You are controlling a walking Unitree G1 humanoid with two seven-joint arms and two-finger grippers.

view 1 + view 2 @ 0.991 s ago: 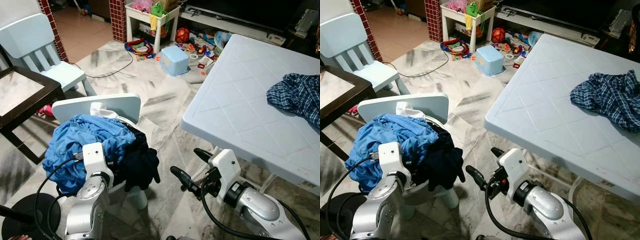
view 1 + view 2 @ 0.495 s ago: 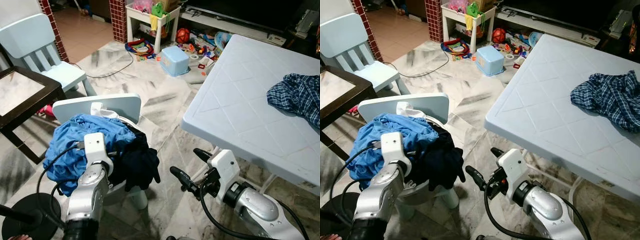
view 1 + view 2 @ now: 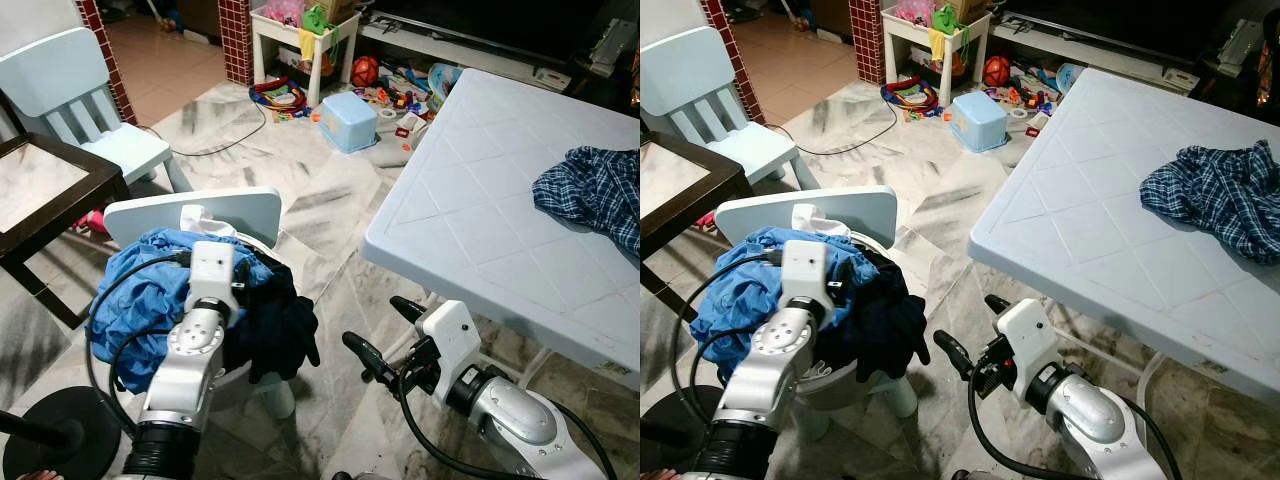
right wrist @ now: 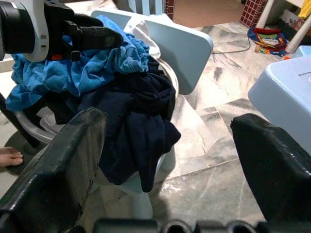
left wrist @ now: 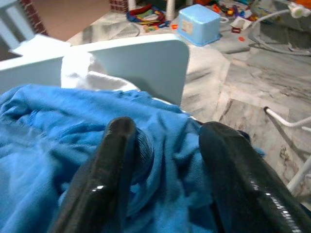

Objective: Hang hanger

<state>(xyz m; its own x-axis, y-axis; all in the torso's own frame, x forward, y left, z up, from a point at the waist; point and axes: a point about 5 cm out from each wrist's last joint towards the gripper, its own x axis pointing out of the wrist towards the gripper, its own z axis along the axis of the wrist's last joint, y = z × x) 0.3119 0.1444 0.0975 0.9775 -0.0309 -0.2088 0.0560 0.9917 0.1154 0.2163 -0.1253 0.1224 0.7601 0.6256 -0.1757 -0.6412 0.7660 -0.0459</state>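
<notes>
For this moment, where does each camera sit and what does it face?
Left eye view: head, looking down at the clothes pile, table, both arms.
Right eye view: same scene, shifted sideways.
Left wrist view: along the open left gripper into the blue garment.
Right wrist view: along the open right gripper toward the dark garment.
Shared: the white chair.

Hidden and cut-off parts

The blue shirt (image 3: 135,300) and dark garment (image 3: 275,330) cover the white chair's (image 3: 190,215) seat; no hanger can be made out. The checked shirt (image 3: 590,195) on the desk (image 3: 480,220) runs past the picture's edge.
</notes>
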